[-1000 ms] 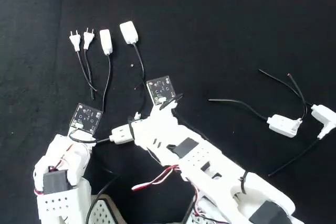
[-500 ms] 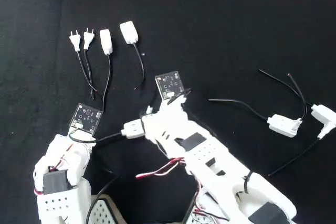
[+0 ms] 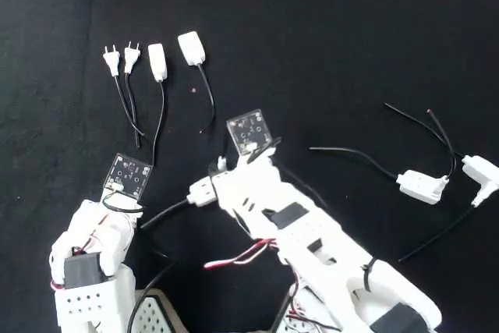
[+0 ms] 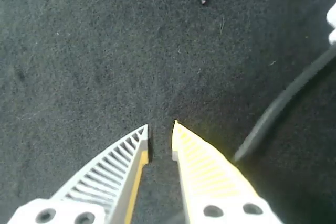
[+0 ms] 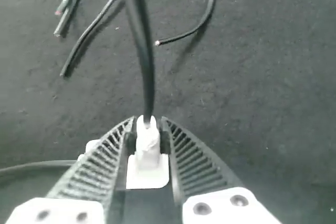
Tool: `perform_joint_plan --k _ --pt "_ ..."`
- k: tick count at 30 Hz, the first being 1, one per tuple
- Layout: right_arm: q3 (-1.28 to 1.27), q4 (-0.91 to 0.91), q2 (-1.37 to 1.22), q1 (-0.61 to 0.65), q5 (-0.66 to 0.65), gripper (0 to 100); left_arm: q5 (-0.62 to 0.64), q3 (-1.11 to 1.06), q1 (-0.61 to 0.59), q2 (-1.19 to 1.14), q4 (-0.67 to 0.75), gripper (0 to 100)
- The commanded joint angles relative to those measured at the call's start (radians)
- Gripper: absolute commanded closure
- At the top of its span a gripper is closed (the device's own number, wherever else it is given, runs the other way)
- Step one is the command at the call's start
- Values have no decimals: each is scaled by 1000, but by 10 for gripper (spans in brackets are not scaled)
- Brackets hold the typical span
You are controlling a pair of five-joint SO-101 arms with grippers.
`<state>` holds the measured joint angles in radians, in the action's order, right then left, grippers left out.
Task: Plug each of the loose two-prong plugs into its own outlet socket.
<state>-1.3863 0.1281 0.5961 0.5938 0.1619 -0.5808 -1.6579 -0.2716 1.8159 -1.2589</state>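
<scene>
My right gripper (image 3: 206,190) is shut on a white two-prong plug (image 3: 199,192) near the table's middle front; its black cord (image 3: 160,214) trails toward the back. In the right wrist view the plug (image 5: 147,157) sits between the fingers of the gripper (image 5: 146,124), and its cord (image 5: 139,35) runs away over the cloth. One circuit board (image 3: 249,131) sits on the right arm's wrist, another (image 3: 129,175) on the left arm's wrist. My left gripper (image 4: 160,128) hovers slightly open over bare black cloth, holding nothing, beside a black cord (image 4: 278,109).
Several loose white plugs with black cords lie at the back left (image 3: 157,61), and two more plugs (image 3: 422,186) with tangled cords at the right edge. Black cloth (image 3: 327,60) covers the table. Loose wire ends (image 5: 79,3) lie ahead of the right gripper.
The right gripper has carried the white plug to the right and slightly away from the front edge. The circuit board on its wrist shifted a little to the right. The left arm stayed still.
</scene>
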Motion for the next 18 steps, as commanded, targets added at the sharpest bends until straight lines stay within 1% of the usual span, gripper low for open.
perform_joint_plan --k 1,3,6,9,14,18 --pt "-12 -5 -16 28 -28 985 -5 5 -1 2 -9 912" --pt "-12 -5 -16 29 -43 985 -5 5 -1 2 -9 912" --pt "-19 -20 -16 26 -109 985 -5 5 -1 2 -9 912" --pt "-65 -126 -18 26 -144 985 -5 5 -1 2 -9 912" --pt "-174 -338 -18 29 -258 985 -6 5 -1 2 -9 912" --pt "-196 -374 -15 29 -269 985 -6 5 -1 2 -9 912"
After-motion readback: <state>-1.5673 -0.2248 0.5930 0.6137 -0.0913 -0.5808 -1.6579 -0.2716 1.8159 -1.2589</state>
